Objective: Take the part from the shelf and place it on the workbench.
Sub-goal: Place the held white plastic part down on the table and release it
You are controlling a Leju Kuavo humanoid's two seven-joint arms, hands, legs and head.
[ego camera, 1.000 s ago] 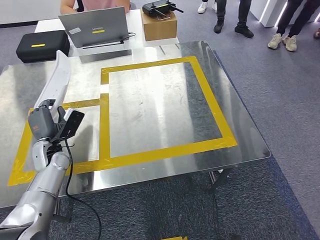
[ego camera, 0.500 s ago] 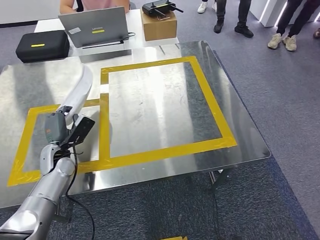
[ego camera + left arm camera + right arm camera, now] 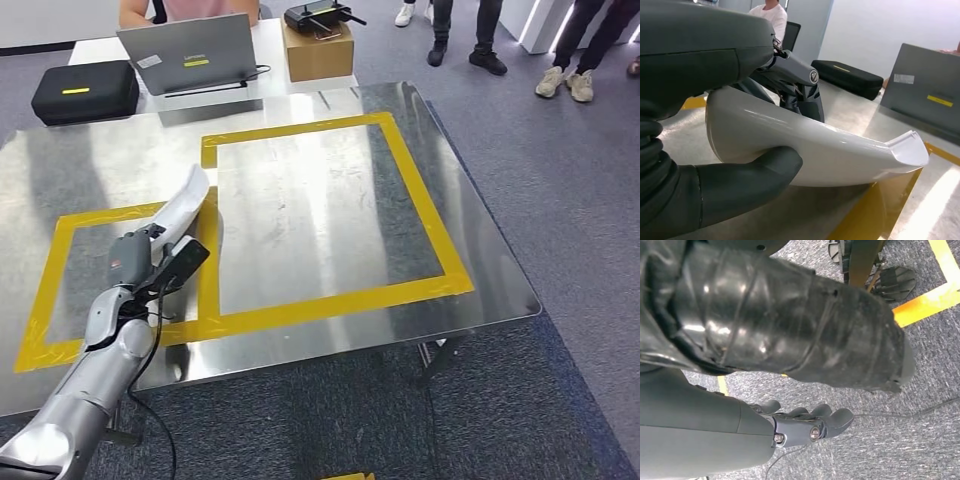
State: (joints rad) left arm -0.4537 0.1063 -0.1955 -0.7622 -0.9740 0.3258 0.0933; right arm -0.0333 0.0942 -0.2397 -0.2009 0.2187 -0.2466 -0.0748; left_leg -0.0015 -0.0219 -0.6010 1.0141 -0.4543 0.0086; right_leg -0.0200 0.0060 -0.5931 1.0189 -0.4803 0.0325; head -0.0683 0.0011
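Note:
My left hand (image 3: 140, 262) holds the part (image 3: 186, 202), a long curved white plastic shell. It hangs low and slanted over the steel workbench (image 3: 317, 210), where the small yellow-taped square meets the large one. In the left wrist view the thick thumb (image 3: 747, 182) presses one side of the part (image 3: 817, 150) and the dark fingers (image 3: 794, 75) wrap over the other. The part's flared end points out over the yellow tape (image 3: 874, 210). My right hand (image 3: 806, 426) hangs over the grey carpet with its fingers stretched out and nothing in them.
Behind the workbench a white desk carries a grey laptop (image 3: 189, 52), a black case (image 3: 84, 92) and a cardboard box (image 3: 318, 50) with a remote controller on top. A person sits behind the laptop. Several people stand at the far right (image 3: 483, 45). The bench's front edge (image 3: 340, 345) lies under my left forearm.
My left arm has swung to the right across the small taped square. The part has tipped from nearly upright to a low slant close to the tabletop.

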